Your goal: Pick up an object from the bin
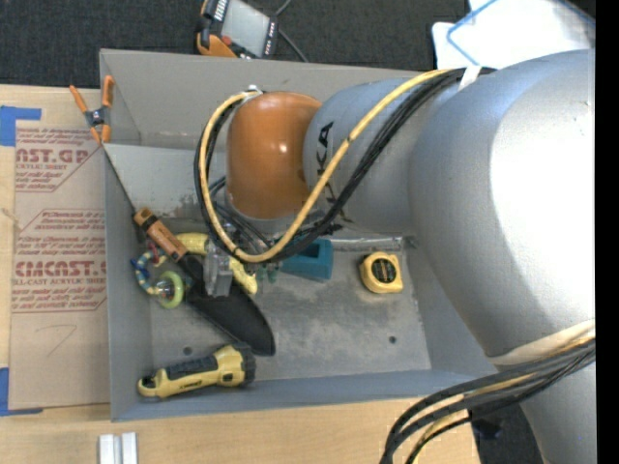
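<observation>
The gripper (221, 275) is low in the left half of the bin (338, 329), over the upper end of a long black flat object (240, 323); I cannot tell if its jaws are open or closed. A green-white roll (170, 289) lies just beside it toward the left wall, and a yellow-black tool (198, 372) along the front edge

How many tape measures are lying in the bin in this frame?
1. A yellow tape measure lies toward the right of the bin floor, just right of a teal block. The arm covers part of the bin, so another may be hidden.
</observation>
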Controlling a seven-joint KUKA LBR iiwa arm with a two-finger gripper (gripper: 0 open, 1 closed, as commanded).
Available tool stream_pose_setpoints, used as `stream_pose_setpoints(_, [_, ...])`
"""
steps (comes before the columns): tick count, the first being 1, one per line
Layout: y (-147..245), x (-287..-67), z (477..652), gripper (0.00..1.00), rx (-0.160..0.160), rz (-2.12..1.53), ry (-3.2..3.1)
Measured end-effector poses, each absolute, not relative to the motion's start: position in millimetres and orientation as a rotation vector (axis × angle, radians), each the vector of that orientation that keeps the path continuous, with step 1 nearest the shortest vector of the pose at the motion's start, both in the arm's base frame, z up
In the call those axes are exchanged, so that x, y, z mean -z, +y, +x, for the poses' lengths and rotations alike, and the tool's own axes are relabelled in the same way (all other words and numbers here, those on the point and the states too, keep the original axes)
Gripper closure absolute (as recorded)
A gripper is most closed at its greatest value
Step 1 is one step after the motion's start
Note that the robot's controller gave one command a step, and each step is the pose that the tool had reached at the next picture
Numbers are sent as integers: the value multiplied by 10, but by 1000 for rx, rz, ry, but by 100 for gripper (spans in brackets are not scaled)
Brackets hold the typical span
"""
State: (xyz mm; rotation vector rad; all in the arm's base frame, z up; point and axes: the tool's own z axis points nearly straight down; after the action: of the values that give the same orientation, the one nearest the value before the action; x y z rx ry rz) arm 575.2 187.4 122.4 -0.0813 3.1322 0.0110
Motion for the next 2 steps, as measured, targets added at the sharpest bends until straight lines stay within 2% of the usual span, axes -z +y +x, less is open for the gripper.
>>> stream_pose_setpoints(1, [1876, -1101, 5694, 100, -12, -11, 3125])
stream_pose_setpoints(2, [1801, -826, 5723, 0, -16, 273, 3120])
